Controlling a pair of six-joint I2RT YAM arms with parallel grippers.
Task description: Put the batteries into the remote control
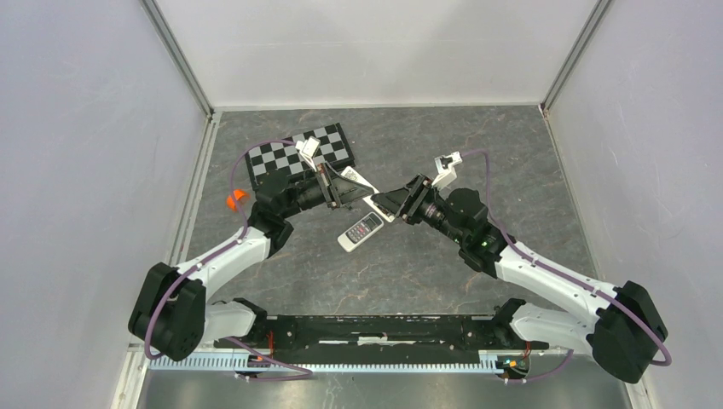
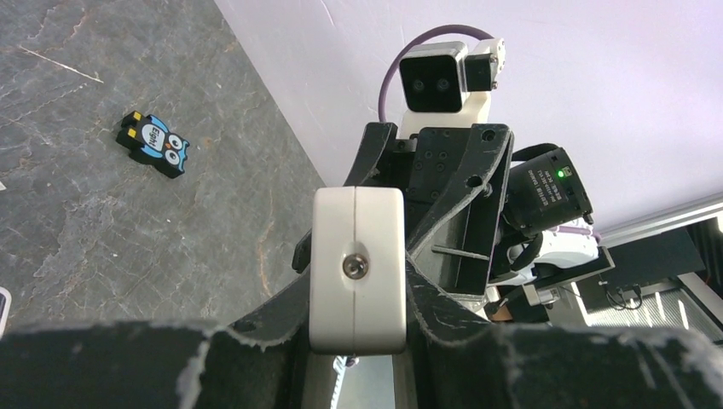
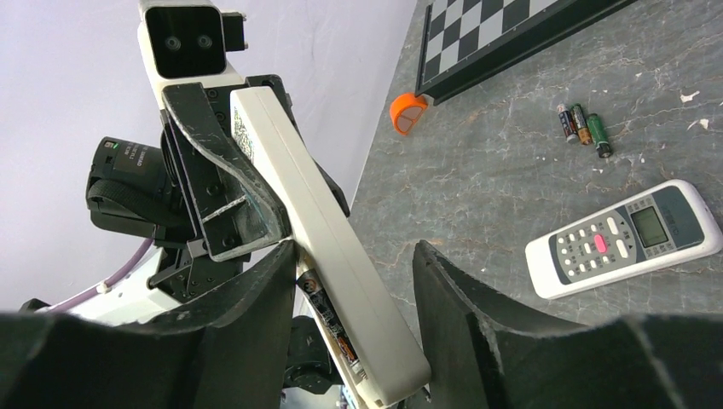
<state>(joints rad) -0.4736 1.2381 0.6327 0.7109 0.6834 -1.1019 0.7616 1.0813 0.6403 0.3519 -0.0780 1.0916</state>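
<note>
1. Right gripper [image 3: 351, 256]. Its jaws stand spread to either side of the remote control [image 3: 328, 230], which passes between them on a slant. One finger [image 3: 256, 315] lies close against the recess side of the bar. A gap shows between the other finger and the bar's opposite face. I read this as straddling, not a grip.

2. Left gripper [image 2: 356, 294]. Its jaws are pressed onto the remote control and carry it clear of the table [image 1: 426, 273], above the middle of the surface.

3. Battery in the recess [image 3: 328, 317]. I see at least one dark cell lying lengthwise in the narrow recess. I cannot tell whether it is fully seated or whether a second cell lies in line with it.

4. Loose batteries [image 3: 584, 128]. Three lie side by side on the surface, between the checkerboard [image 1: 298, 158] near the far-left corner and the grey-white remote [image 1: 361, 230], which rests face up near the centre.

5. Step in hand, as I judge it: seating a cell in the recess while the left arm steadies the bar.

6. Next move. I would bring the near finger onto the cell squarely and lightly, keeping the bar from twisting in the left jaws. If the recess wants another cell, the right arm must back straight out before reaching for the loose batteries.
</note>
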